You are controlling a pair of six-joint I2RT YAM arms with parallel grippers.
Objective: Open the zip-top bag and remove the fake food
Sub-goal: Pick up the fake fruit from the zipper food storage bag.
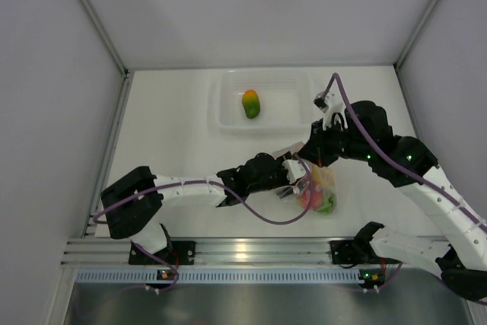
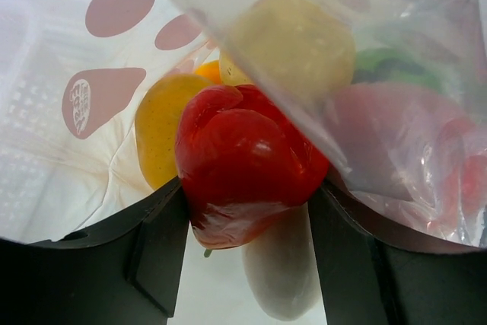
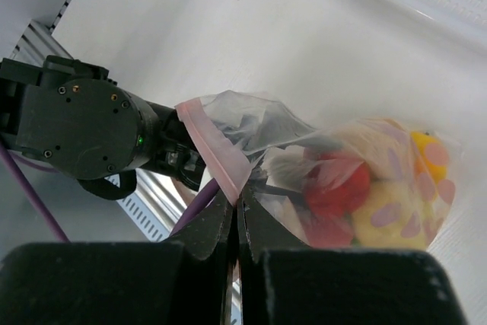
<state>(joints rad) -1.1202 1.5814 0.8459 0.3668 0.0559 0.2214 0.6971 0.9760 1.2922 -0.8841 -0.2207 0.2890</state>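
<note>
Left end effector [image 2: 247, 192] sits inside the clear crinkly zip-top bag [image 1: 321, 188], fingers spread either side of a glossy red plastic pepper [image 2: 243, 161] and touching it; whether they truly pinch it I cannot tell. Right end effector [image 3: 237, 202] is pressed together on the bag's pink-red zip strip [image 3: 217, 150]. The bag lies on the white bench [image 1: 175, 127] between both arms, with a rigid clear tub [image 1: 225, 116] behind holding an orange-green plastic fruit [image 1: 250, 103].
</note>
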